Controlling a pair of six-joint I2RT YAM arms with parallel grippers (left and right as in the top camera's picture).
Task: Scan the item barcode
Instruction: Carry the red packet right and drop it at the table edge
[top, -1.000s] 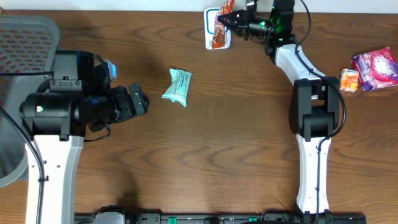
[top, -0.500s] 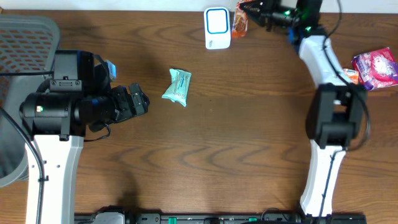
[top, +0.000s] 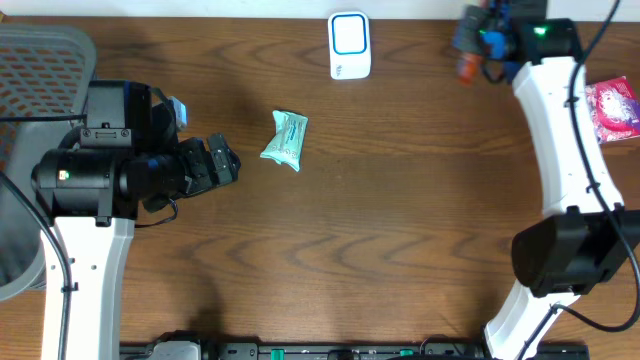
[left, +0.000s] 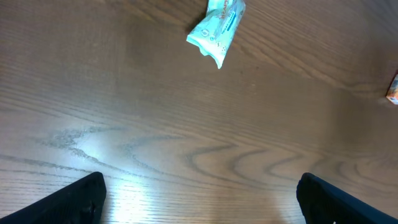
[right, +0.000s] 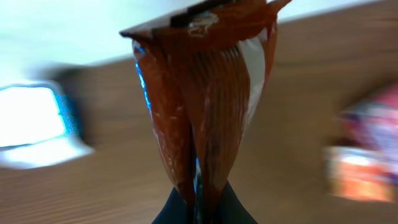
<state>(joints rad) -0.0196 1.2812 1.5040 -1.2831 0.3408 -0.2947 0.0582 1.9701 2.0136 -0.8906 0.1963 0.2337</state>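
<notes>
The wooden table (top: 400, 220) fills the scene. The right arm (top: 560, 150) stretches to the far right side. There the right gripper (right: 199, 208) is pinched fully closed on one end of a brown-orange snack packet (right: 199, 106), held right of the white scanner (top: 350, 45) and well apart from it. At the left, the left gripper (left: 200, 199) hangs with its jaws spread wide, holding nothing. A teal packet (top: 286, 140) lies just right of it, and a pink packet (top: 615, 108) sits at the right edge.
</notes>
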